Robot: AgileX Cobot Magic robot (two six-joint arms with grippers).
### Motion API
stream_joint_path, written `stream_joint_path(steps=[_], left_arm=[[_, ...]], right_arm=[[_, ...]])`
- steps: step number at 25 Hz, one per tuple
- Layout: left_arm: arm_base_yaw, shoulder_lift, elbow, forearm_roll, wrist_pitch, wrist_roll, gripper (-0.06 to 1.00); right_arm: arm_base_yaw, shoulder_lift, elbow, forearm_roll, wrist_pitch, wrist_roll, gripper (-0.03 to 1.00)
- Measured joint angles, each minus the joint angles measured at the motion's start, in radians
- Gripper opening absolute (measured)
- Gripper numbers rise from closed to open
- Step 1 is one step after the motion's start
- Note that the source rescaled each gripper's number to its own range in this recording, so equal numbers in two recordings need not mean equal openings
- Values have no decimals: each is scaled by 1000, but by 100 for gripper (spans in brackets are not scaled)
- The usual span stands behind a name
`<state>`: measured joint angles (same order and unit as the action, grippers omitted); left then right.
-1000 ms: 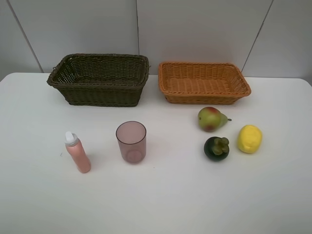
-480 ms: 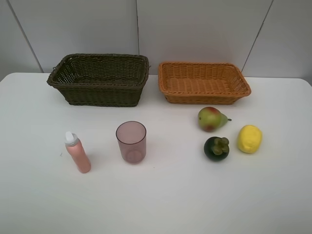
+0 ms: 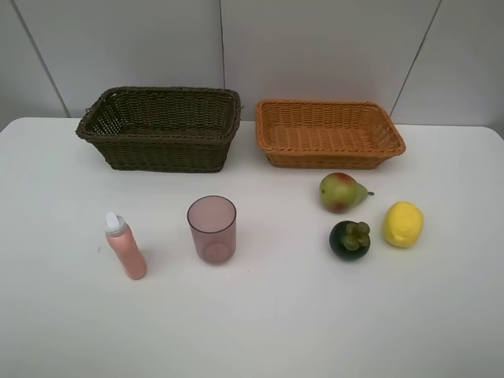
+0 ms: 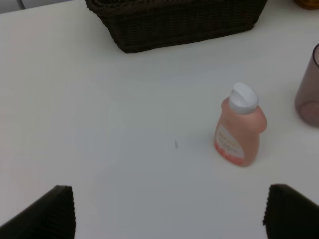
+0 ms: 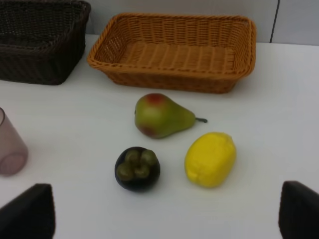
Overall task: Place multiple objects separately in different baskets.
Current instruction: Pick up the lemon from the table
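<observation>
Since nothing has shifted in the last second, you have yet to start — the bottle (image 3: 126, 250), cup (image 3: 212, 229), pear (image 3: 340, 192), mangosteen (image 3: 350, 240) and lemon (image 3: 403, 224) all sit on the surface (image 3: 276, 323), in front of the dark basket (image 3: 161, 150) and orange basket (image 3: 329, 157), both holding nothing. Your left hand (image 4: 169, 214) is spread facing the bottle, your right hand (image 5: 167, 214) spread facing the mangosteen.

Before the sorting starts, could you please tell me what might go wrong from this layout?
The pear, mangosteen and lemon lie close together, so grasping one could knock a neighbour, and round fruit may roll. The tall, narrow bottle stands upright and could topple if nudged before it is gripped.
</observation>
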<state>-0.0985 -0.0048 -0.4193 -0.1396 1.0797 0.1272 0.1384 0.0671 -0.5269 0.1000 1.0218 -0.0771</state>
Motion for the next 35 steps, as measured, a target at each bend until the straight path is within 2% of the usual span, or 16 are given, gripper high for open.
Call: stream_joint_path(steps=[14,18,25,35], left_arm=[[0,0,0,0,0,0,100],[0,0,0,0,0,0,100],[0,0,0,0,0,0,100],[0,0,0,0,0,0,100]], right_arm=[[0,526,-137,2,-130,17,87],[0,690,-176,3,-176,47,87],[0,966,-228,-2,-255,167,86],[0,1258,-232,-24,-415,190,83]])
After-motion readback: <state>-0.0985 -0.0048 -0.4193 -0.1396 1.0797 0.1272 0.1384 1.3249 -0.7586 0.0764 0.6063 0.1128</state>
